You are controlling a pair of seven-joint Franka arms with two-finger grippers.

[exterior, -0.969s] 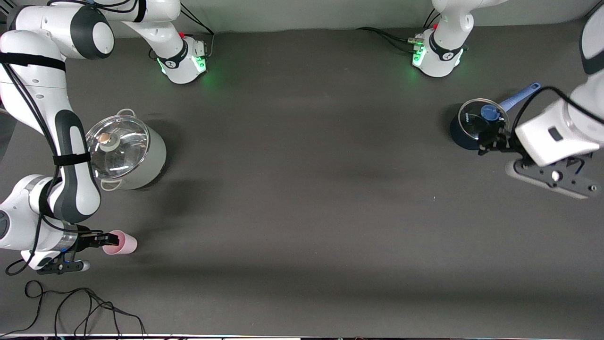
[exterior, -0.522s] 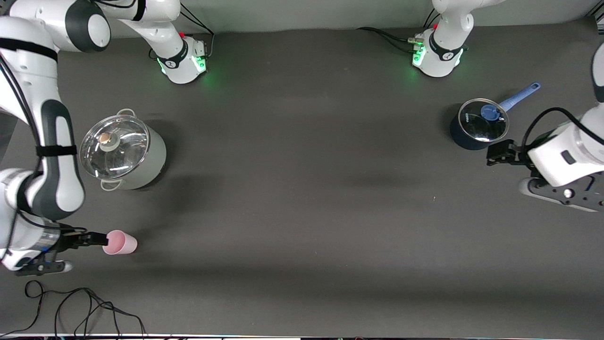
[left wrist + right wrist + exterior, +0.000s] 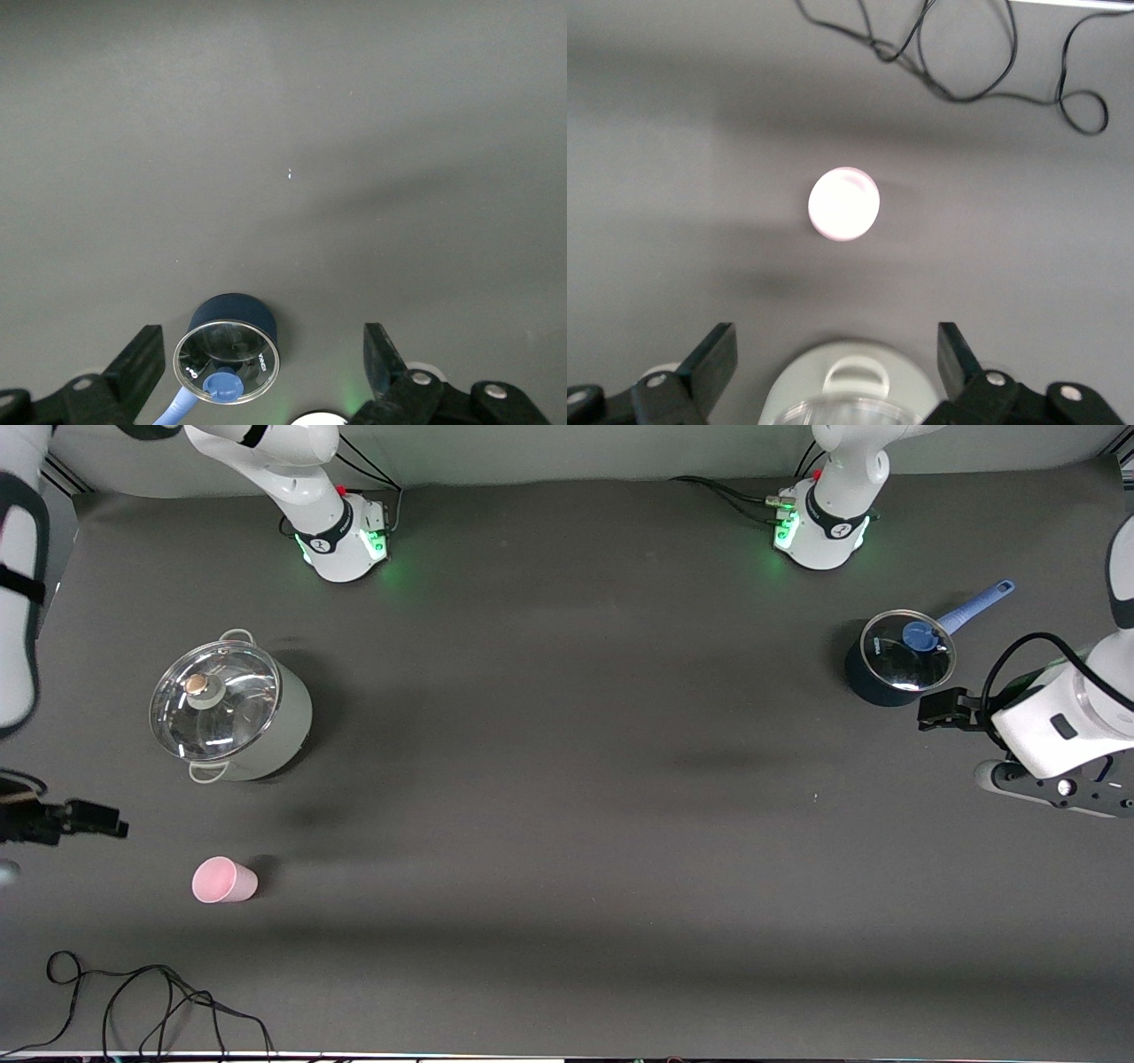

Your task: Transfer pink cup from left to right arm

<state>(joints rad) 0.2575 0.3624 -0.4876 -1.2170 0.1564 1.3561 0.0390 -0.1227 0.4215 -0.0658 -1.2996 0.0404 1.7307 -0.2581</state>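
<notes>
The pink cup [image 3: 224, 880] stands alone on the dark table at the right arm's end, nearer to the front camera than the big pot. In the right wrist view the pink cup [image 3: 843, 203] shows as a pale disc ahead of the open fingers. My right gripper [image 3: 106, 825] hangs over the table's edge at that end, open and empty, well apart from the cup. In its own view the right gripper [image 3: 836, 341] has nothing between its fingers [image 3: 713, 359]. My left gripper [image 3: 935, 710] is open and empty in the air beside the blue saucepan. The left gripper [image 3: 263, 341] looks down on that pan.
A lidded steel pot [image 3: 232, 713] stands at the right arm's end, also the pot [image 3: 850, 390] under the right wrist. The lidded blue saucepan [image 3: 899, 657] with a blue handle sits at the left arm's end. A black cable [image 3: 151, 1001] loops near the front edge.
My right gripper opened, let go of the pink cup and drew back from it toward the table's end. The cup stayed put. The left gripper shifted off the saucepan, then held still.
</notes>
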